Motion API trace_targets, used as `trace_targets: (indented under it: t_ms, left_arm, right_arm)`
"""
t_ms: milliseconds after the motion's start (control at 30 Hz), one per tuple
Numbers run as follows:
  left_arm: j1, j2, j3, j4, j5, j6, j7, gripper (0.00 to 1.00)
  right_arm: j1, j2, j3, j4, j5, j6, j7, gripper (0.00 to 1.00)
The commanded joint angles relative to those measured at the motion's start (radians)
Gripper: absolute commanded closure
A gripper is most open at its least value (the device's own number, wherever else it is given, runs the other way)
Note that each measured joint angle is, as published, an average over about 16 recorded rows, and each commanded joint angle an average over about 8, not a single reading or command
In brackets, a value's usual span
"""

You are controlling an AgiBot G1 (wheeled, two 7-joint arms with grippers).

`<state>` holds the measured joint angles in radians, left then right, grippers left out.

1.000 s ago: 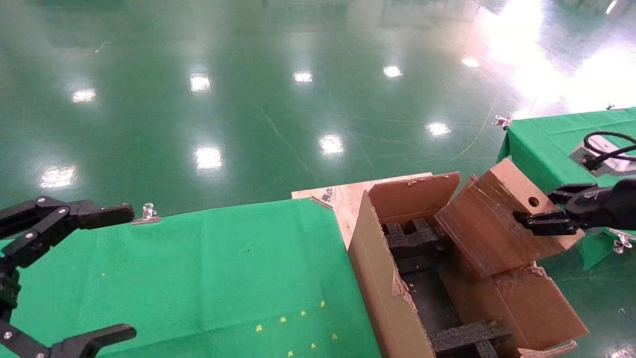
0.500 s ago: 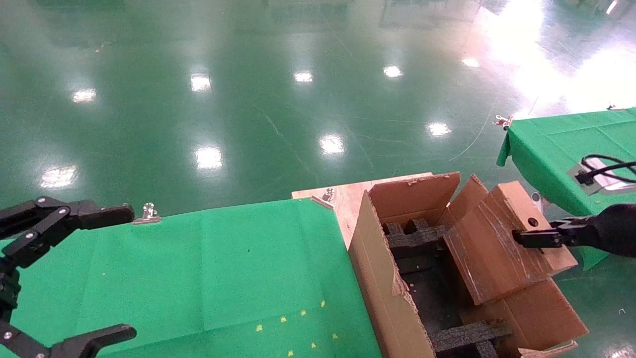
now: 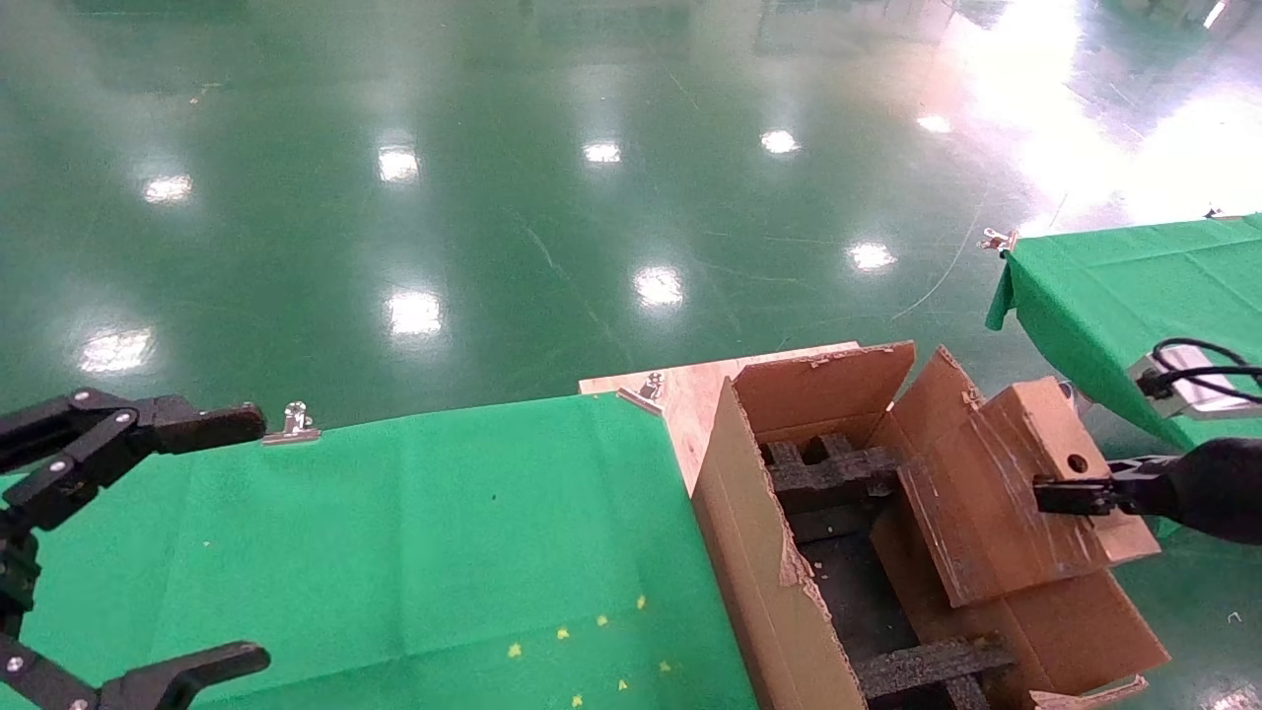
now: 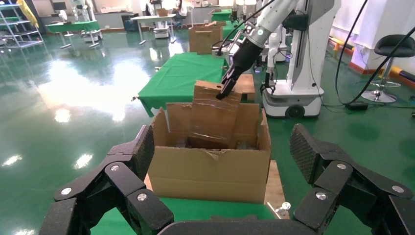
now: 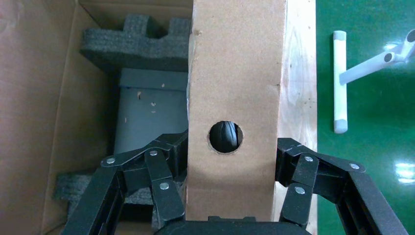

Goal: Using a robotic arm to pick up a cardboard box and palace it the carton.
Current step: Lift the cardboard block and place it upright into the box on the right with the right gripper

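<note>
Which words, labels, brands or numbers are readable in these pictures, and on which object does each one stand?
None can be read.
The cardboard box, gripped by the right claw over the carton: plain brown board with clear tape and a round hole, no print visible.
The carton: no visible print.
The left claw, open over the green tablecloth: no visible marking.
</note>
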<state>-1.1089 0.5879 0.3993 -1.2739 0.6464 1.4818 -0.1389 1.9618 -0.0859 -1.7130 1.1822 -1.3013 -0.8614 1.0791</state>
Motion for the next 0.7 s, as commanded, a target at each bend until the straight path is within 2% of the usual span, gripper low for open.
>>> trace_targets:
  t_ms: [33, 333, 700]
  left_arm:
    - [0.000, 0.000, 0.000, 0.000, 0.000, 0.000, 0.000, 0.00]
    - [0.000, 0.000, 0.000, 0.000, 0.000, 0.000, 0.000, 0.00]
    - [0.000, 0.000, 0.001, 0.000, 0.000, 0.000, 0.000, 0.00]
  right_arm:
    - [-0.002, 0.009, -0.005, 0.038, -0.030, 0.015, 0.039, 1.00]
    - [-0.052, -0.010, -0.050, 0.088, -0.097, 0.100, 0.130, 1.00]
    - [-0.144, -0.092, -0.105, 0.039, -0.084, 0.222, 0.154, 1.00]
